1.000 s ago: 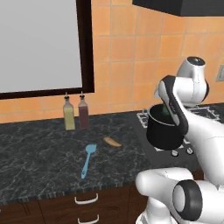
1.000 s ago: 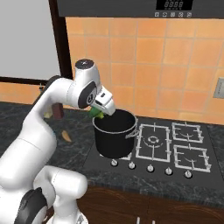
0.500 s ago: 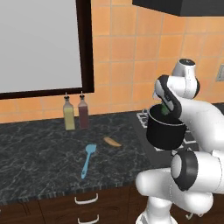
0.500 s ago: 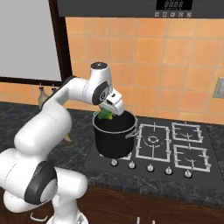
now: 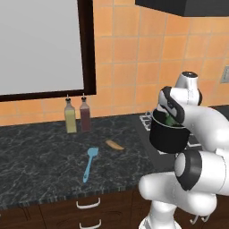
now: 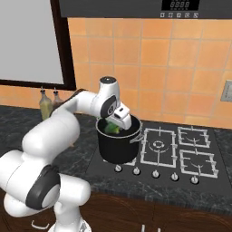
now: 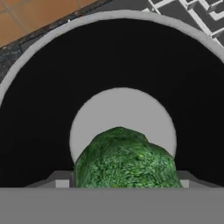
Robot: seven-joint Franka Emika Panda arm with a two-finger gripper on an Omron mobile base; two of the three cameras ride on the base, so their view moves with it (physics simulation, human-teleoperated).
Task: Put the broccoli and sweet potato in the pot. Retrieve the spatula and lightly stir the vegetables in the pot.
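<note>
The black pot point(image 5: 167, 136) point(image 6: 118, 146) stands on the stove's near left burner. My gripper point(image 6: 113, 128) point(image 7: 127, 183) hangs in the pot's mouth, shut on the green broccoli point(image 7: 127, 164) point(image 6: 110, 129) point(image 5: 170, 120). Looking down from the hand, the pot's shiny rim point(image 7: 109, 17) rings the view, with its bare grey bottom beneath the broccoli. The orange-brown sweet potato point(image 5: 115, 145) lies on the dark counter left of the stove. In front of it and to its left lies the light blue spatula point(image 5: 89, 163).
Two bottles, one yellow point(image 5: 70, 116) and one dark red point(image 5: 84, 114), stand against the tiled wall behind the spatula. The stove's burners point(image 6: 176, 152) extend right of the pot, with knobs along the front edge. A dark-framed window hangs above the counter.
The arm has swung the broccoli from the pot's left side to over its mouth and lowered it inside the rim. Sweet potato and spatula have not moved.
</note>
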